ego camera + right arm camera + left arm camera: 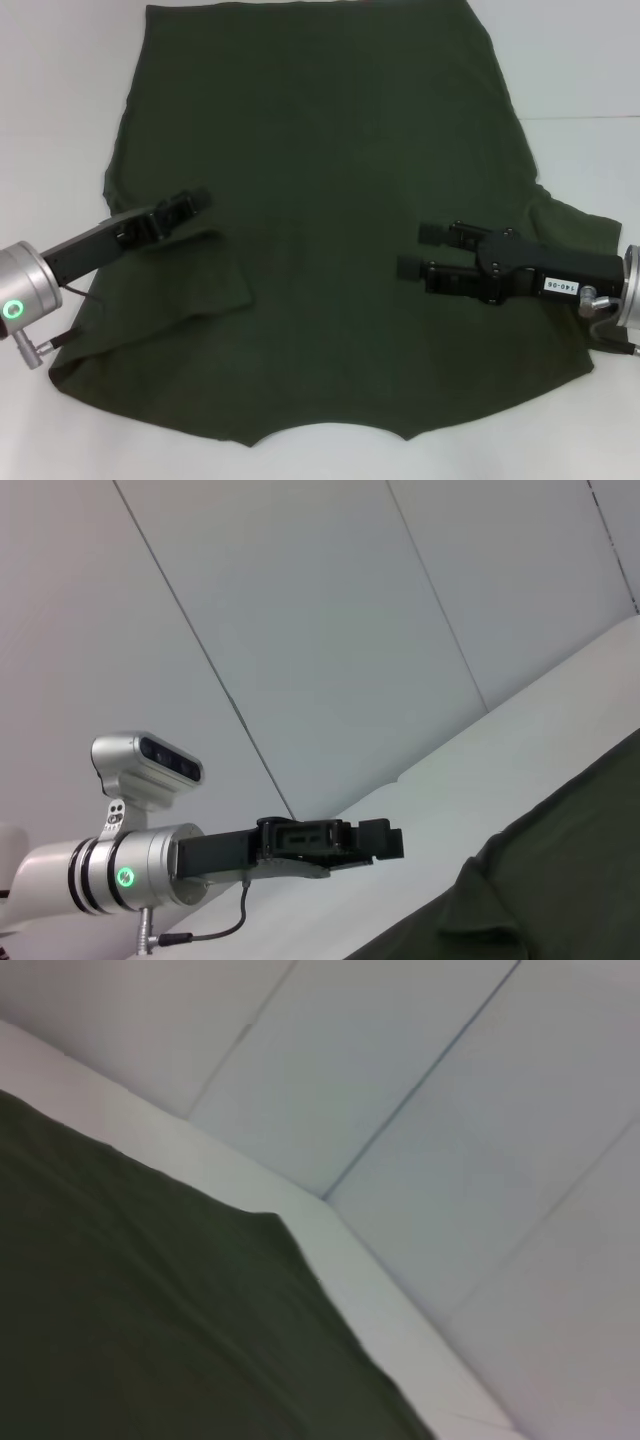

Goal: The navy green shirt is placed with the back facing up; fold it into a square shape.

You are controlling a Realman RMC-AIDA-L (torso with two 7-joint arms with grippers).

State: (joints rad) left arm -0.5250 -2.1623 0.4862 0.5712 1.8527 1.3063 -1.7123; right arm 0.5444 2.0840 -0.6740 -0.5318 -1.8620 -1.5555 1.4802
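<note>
Start with the near edge of the bench (40, 60): the navy green shirt (330, 200) lies spread across most of it, plain side up, its scooped neckline at the near edge and its hem toward the far edge. On your left, the sleeve is already turned in over the body, leaving a raised, doubled flap with soft ridges. The left end effector (185, 208) hovers just above that flap; its fingers look nearly together and hold nothing, though you cannot be sure from here.

On your right, the right end effector (425, 250) sits over the shirt body with its fingers spread apart and empty, pointing inward. The right sleeve lies unfolded near the bench's right edge.

Watch for these risks. The cloth is thin, limp cotton that bunches easily, so a low pass by either end effector could drag the folded flap back open or push wrinkles across the smooth middle. If you pinch only the top layer at the sleeve, the fold would likely come out crooked. The shirt's sides flare unevenly, so mismatched folds would spoil the square.
</note>
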